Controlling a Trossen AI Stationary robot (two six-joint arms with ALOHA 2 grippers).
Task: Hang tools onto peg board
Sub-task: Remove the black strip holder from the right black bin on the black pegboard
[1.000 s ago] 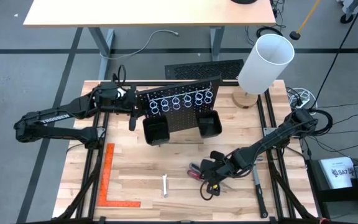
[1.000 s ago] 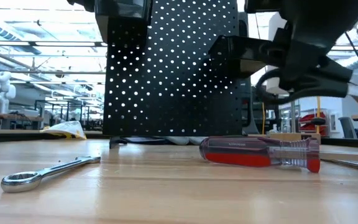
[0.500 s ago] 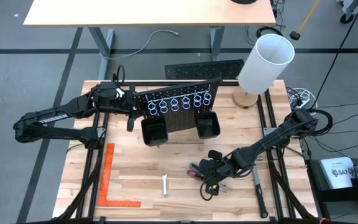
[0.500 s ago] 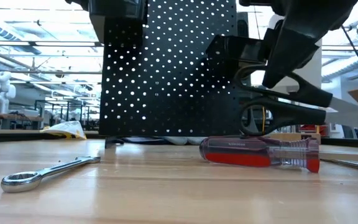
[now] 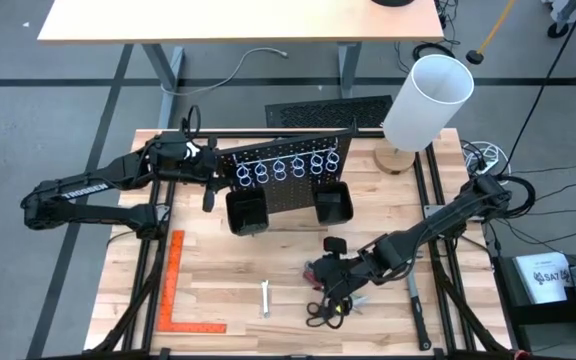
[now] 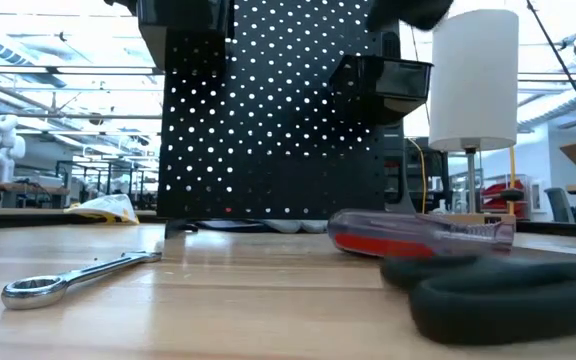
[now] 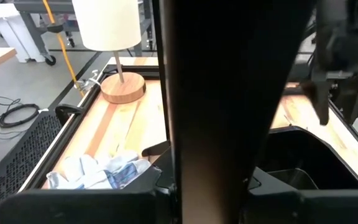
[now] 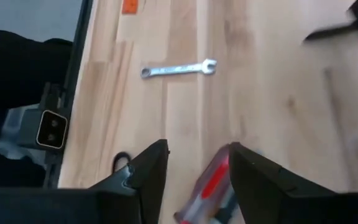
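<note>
The black peg board (image 5: 288, 175) stands at the table's far middle, with silvery rings and two black bins (image 5: 251, 212) on its face. My left gripper (image 5: 211, 172) is shut on its left edge. The black-handled scissors (image 5: 323, 310) lie flat near the front edge, large in the low view (image 6: 508, 290). A red-handled screwdriver (image 5: 318, 272) and a silver wrench (image 5: 265, 298) also lie on the wood. My right gripper (image 8: 194, 171) hangs open above the screwdriver (image 8: 207, 186), touching nothing. My left gripper pinches the peg board's left edge (image 7: 216, 124) between its two fingers, coming at it about level from the table's left side. The board stands upright on the table, seen edge-on in the left wrist view. The gripper's own body hides the exact place of contact.
A lamp with a white shade (image 5: 428, 100) stands on a round wooden base at the far right. An orange square ruler (image 5: 178, 290) lies at the front left. A grey-handled tool (image 5: 413, 290) lies at the right. Black frame rails run along the table's sides.
My right gripper had the scissors lifted off the table; it has let them go and risen. The scissors have fallen flat onto the wood nearer the front edge. The screwdriver and wrench have stayed where they were.
</note>
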